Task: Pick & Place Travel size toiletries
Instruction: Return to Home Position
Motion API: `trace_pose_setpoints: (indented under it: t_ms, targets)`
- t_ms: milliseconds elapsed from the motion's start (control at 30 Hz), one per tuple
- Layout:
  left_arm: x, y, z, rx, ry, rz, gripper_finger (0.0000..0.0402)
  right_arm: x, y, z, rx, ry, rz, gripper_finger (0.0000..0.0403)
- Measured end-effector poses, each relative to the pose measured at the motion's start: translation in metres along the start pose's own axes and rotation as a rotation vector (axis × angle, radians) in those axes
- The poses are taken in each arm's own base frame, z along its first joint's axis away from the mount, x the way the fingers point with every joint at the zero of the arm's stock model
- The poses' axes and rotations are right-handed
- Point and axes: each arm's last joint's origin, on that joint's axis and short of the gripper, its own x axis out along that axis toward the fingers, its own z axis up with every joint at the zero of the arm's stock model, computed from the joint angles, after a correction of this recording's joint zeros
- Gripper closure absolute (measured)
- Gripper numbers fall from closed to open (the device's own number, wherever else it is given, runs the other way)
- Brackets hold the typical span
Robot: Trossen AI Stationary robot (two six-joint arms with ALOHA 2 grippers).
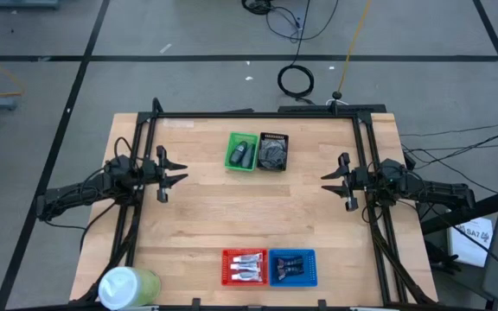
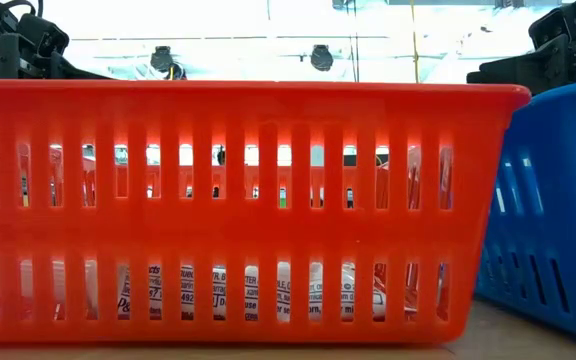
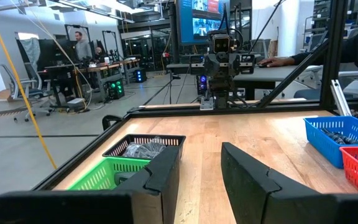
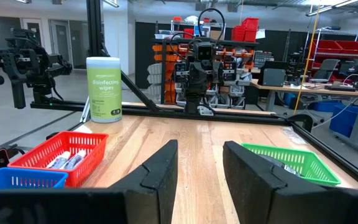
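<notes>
Red tray (image 1: 224, 268) holds the white-silver tubes (image 1: 245, 268), dark navy tubes (image 1: 290, 266) lie in the blue tray (image 1: 314, 268) just beside it, and well clear of it the left gripper (image 1: 180, 172) and right gripper (image 1: 327, 180) hang empty with fingers parted, so homing, I'd say, wants only a level, unhurried retreat.

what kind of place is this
Probably a robotics lab or workshop: a framed wooden table with two robot arms, left pincer and right pincer open at its sides, desks with computers beyond, shelves of red bins, and cables on the floor.
</notes>
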Motion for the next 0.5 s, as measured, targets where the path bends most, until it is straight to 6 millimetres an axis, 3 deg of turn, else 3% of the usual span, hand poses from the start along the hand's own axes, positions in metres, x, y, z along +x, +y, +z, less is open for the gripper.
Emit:
trace_pose_setpoints:
  t_ms: [500]
  targets:
    - [0.0000,0.0000,0.0000,0.000,0.000,0.000,0.0286,0.0000,0.0000,0.0000,0.000,0.000,0.000,0.0282]
